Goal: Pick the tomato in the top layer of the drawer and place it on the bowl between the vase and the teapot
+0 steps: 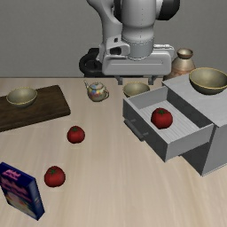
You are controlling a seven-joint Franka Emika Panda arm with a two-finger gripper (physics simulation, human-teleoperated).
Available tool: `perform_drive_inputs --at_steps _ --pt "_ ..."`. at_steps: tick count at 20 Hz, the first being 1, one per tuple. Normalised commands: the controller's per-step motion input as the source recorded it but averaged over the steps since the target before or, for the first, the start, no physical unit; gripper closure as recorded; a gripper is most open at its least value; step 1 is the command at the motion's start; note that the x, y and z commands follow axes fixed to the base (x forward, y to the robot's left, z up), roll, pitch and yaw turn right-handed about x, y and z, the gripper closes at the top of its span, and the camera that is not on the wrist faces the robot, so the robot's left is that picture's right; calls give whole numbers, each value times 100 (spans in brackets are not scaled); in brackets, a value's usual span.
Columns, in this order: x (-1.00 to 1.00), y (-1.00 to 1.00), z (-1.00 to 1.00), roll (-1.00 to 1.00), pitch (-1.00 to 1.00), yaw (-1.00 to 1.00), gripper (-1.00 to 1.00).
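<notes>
You lose the arm (142, 13) at the 12 o'clock edge. The hand (139, 80) covers part of a dark object (89, 63) at 11 o'clock; you can't tell what it is. The box (21, 189) is cut off at 8 o'clock, the cabinet (209, 133) at 3 o'clock.

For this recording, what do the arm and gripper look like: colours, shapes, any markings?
The arm is rounded and pale grey-white, with dark sections on either side near the top. The gripper has a wide, boxy light-grey body and two short light-grey fingers under it. I cannot make out cables or markings.
</notes>
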Motion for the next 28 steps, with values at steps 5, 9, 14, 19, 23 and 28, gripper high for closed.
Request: perform_drive_inputs --at_steps 5,9,14,19,23,28 --pt "40 60 0 0 0 0 -100" --pt "100 0 0 0 0 0 -100" --pt "20 40 -40 0 0 0 -100" --pt "0 0 -80 0 0 0 100" --pt "0 0 0 0 0 0 100" --pt "0 0 0 0 0 0 100"
